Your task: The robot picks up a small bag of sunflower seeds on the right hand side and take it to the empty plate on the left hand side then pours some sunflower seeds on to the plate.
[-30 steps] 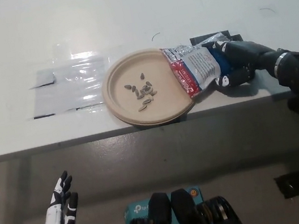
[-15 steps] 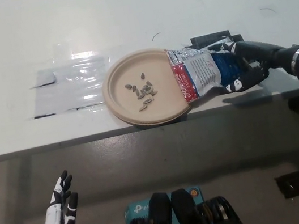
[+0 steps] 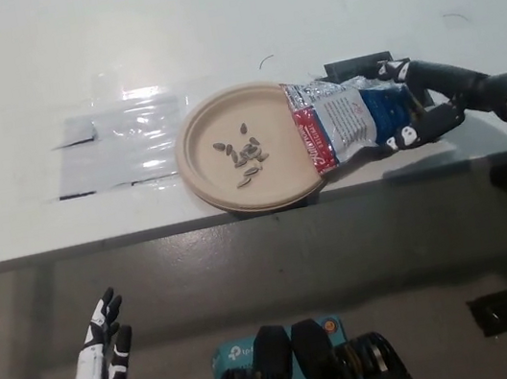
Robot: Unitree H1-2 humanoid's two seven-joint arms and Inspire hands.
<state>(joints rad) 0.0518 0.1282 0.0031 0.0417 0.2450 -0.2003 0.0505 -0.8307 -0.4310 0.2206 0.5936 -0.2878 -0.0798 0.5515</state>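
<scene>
While clear plastic sheet (image 3: pixel 115 149) lies left of plate (image 3: pixel 245 148) (seeds (image 3: pixel 242 153) on it), R hand (image 3: pixel 418 108) is open around seed bag (image 3: pixel 347 121), long axis sideways, mouth over plate rim; L hand (image 3: pixel 102 370) low, fingers apart.

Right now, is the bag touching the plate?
Touching: the head view shows the bag overlapping the plate rim.

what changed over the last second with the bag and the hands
The right robot hand has slid toward the picture's right along the table, and its grip has loosened: the fingers now look spread around the seed bag's far end. The bag shifted slightly right, its open end still over the plate's rim. The sunflower seeds on the plate and the left robot hand, hanging low and open, are unchanged.
</scene>
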